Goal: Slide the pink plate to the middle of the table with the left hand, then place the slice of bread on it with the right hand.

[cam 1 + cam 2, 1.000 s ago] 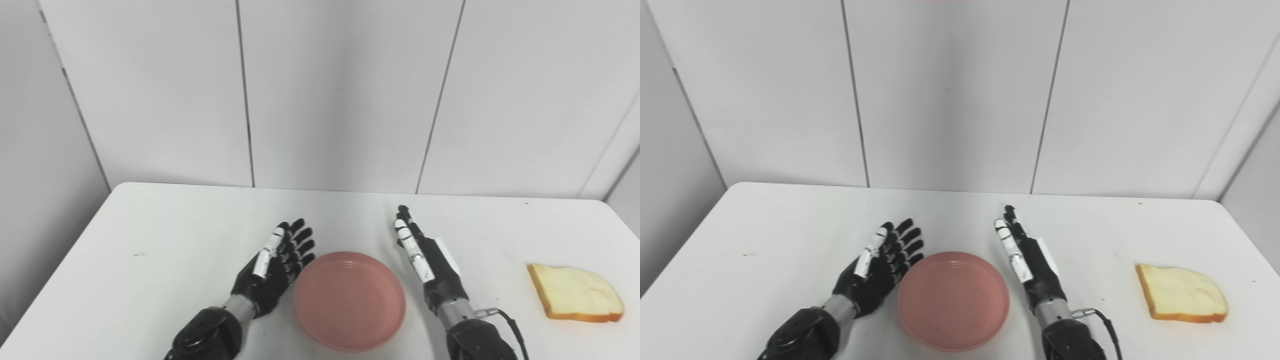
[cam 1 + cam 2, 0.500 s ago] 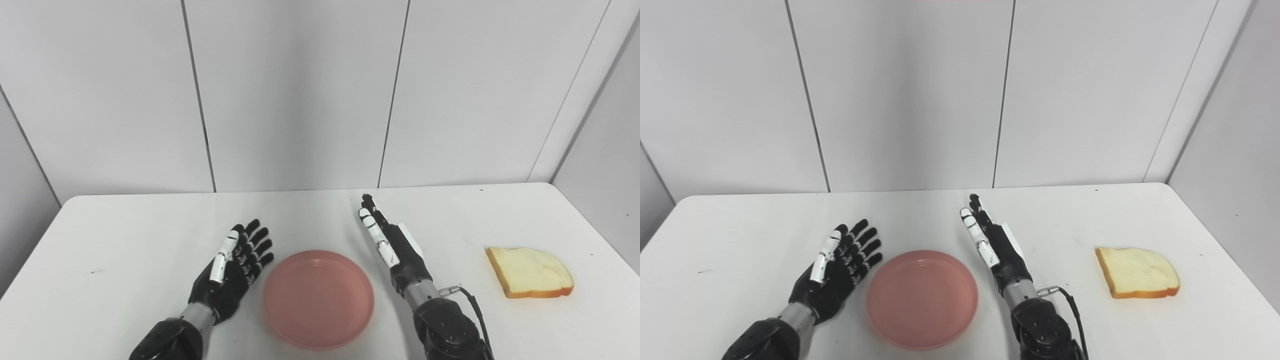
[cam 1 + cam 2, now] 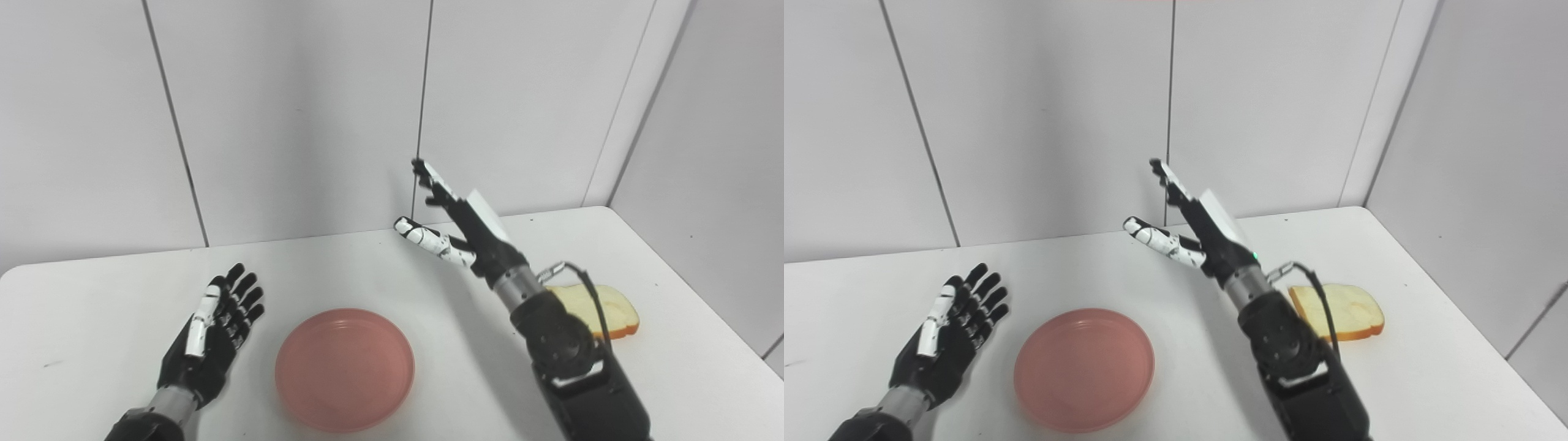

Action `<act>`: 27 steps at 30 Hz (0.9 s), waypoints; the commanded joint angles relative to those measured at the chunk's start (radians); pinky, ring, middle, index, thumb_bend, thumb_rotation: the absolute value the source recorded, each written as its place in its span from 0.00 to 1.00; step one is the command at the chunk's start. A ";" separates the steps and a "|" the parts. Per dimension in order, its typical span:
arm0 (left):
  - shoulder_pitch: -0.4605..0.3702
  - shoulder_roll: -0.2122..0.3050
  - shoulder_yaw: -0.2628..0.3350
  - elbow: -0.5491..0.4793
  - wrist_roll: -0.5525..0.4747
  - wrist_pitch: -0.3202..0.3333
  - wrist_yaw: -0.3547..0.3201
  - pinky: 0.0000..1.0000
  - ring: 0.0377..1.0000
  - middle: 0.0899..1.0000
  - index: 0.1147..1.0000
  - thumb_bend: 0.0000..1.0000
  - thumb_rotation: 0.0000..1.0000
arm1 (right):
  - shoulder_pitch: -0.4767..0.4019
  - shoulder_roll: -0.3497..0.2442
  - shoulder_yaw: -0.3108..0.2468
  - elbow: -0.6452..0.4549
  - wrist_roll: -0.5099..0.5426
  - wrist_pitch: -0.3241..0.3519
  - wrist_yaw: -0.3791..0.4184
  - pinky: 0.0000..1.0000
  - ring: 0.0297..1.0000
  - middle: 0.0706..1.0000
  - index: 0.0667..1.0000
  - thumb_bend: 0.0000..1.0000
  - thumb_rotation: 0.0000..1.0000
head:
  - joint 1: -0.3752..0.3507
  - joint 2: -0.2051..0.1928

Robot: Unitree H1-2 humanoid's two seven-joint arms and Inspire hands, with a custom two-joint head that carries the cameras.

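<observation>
The round pink plate (image 3: 345,369) lies on the white table (image 3: 110,294) near its front edge, with nothing on it. My left hand (image 3: 211,331) rests open on the table just left of the plate, palm up, not touching it. My right hand (image 3: 456,229) is raised above the table, open, fingers stretched up and back with the thumb spread to the left. The slice of bread (image 3: 1344,312) lies flat on the table's right side, partly hidden behind my right forearm in the left eye view.
White wall panels (image 3: 294,110) stand right behind the table and turn a corner at the back right. The table's right edge (image 3: 1464,331) runs close to the bread.
The camera has turned to the right, shifting the whole picture left. My right hand has lifted off the table and spread its thumb. The left hand has moved a little left, away from the plate; the plate and bread stay put.
</observation>
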State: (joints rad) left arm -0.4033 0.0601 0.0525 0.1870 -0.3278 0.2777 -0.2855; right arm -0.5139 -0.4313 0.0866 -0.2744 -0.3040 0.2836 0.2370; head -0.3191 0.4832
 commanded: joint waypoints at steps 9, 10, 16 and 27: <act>-0.028 0.062 0.028 -0.064 -0.061 0.004 -0.050 1.00 0.99 1.00 0.99 0.42 1.00 | -0.145 -0.231 0.001 -0.123 -0.084 0.185 0.341 0.82 0.93 0.95 0.96 1.00 0.44 | -0.082 0.055; -0.028 0.067 0.028 -0.064 -0.064 0.005 -0.056 1.00 0.99 1.00 0.99 0.42 1.00 | -0.149 -0.237 -0.006 -0.126 -0.105 0.186 0.378 0.82 0.93 0.96 0.96 1.00 0.44 | -0.082 0.055; -0.033 0.082 0.049 -0.071 -0.089 0.037 -0.050 1.00 1.00 1.00 1.00 0.44 1.00 | -0.180 -0.250 -0.095 -0.144 -0.264 0.186 0.726 0.87 0.98 0.99 1.00 1.00 0.34 | -0.106 0.077; -0.034 0.102 0.068 -0.085 -0.077 0.040 -0.045 0.98 0.98 0.98 0.98 0.43 1.00 | -0.151 -0.439 -0.038 -0.134 -0.374 0.185 0.916 0.95 1.00 1.00 1.00 1.00 0.28 | -0.112 0.104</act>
State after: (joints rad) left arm -0.4006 0.1473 0.1133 0.1253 -0.3936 0.3353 -0.3255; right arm -0.6406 -0.8204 0.0439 -0.3970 -0.6547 0.4686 1.1476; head -0.4295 0.5860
